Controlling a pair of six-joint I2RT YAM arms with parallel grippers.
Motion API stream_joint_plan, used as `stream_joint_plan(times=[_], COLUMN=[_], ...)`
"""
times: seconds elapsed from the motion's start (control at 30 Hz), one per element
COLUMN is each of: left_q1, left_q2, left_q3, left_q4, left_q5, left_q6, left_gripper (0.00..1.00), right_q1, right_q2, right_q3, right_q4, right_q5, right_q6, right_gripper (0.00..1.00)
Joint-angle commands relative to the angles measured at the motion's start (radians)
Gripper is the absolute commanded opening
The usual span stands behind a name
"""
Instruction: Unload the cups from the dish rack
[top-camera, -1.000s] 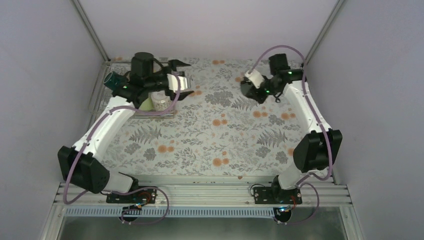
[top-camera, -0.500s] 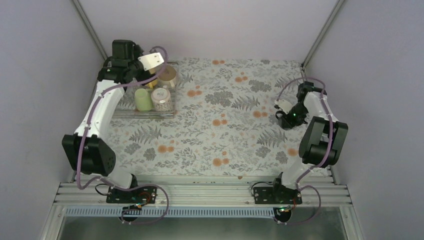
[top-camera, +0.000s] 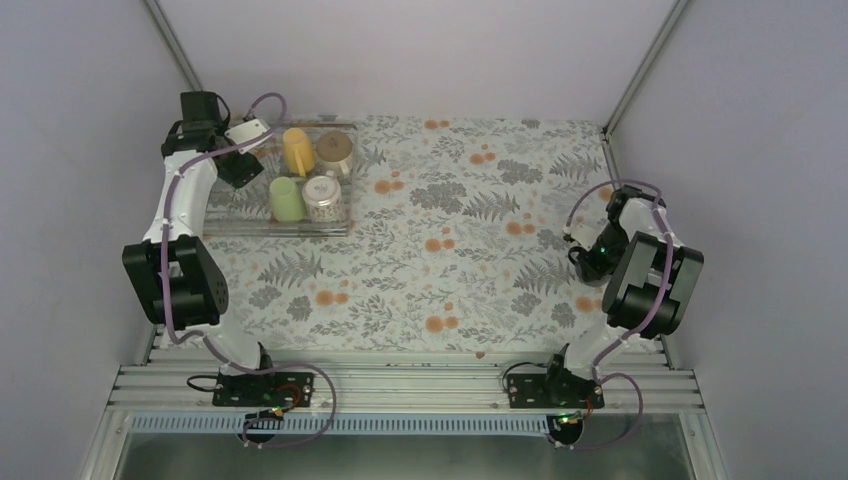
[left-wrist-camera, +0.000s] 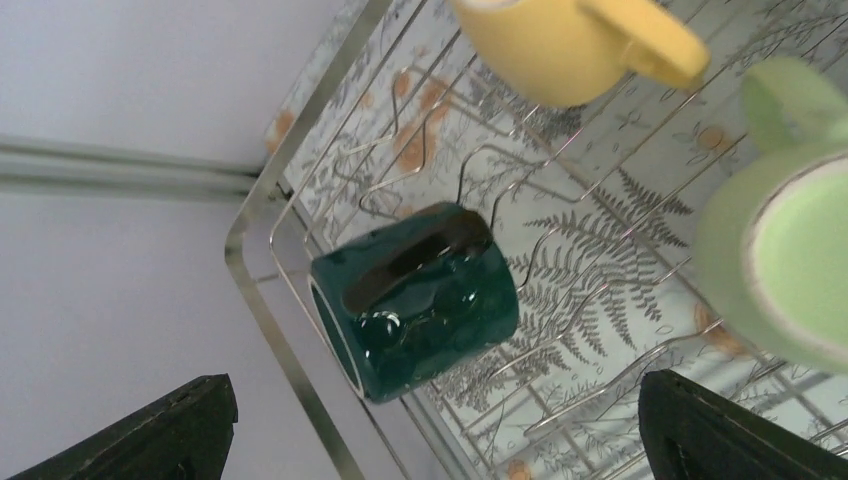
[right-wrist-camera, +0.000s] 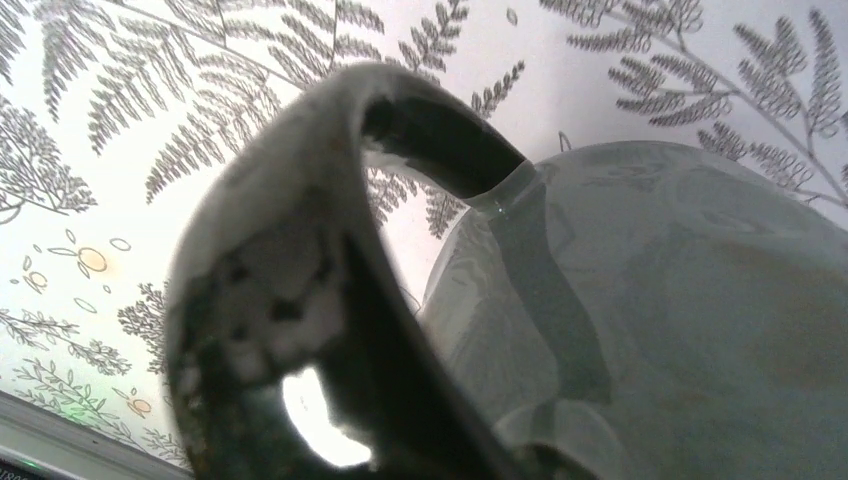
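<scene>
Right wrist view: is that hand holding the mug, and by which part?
Likely yes: the right hand is shut, seemingly on the handle of the pale mug; its fingers are out of view.

A cloth (top-camera: 450, 260) covers the table, pale, printed with grey ferns and orange flower clusters; one cluster sits at centre, others toward 12 and 6 o'clock. Plain lilac walls close in: the back wall (top-camera: 420, 50) at 12 o'clock, the left wall (top-camera: 70, 200) at 9, the right wall (top-camera: 760, 200) at 3. Silvery posts slant up at 11 o'clock (top-camera: 185, 60) and 1 o'clock (top-camera: 645, 65). At 6 o'clock, ribbed metal rails (top-camera: 400, 385) span the near edge, with a slotted strip (top-camera: 400, 424) and a dull metal sheet (top-camera: 400, 455) below.
</scene>
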Motion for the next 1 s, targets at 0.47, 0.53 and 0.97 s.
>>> stream_joint_plan(times=[0.47, 0.53, 0.97], left_q1=[0.109, 0.113, 0.126], left_q2=[0.092, 0.089, 0.151], left_q3=[0.221, 0.218, 0.249], left_q4=[-0.107, -0.102, -0.072], left_q5=[-0.073, -0.09, -0.072], left_q6=[0.052, 0.082, 0.369], left_gripper=[1.0, 1.0, 1.0], right_q1=[-0.059, -0.06, 0.064], right_q2=[-0.032, -0.075, -0.206], right_q3=[0.033, 0.054, 0.366], right_q4=[0.078, 0.056, -0.171], right_q5=[0.002, -0.016, -0.33], right_q6=[-0.046, -0.049, -0.055], right_gripper=[0.43, 0.45, 0.57])
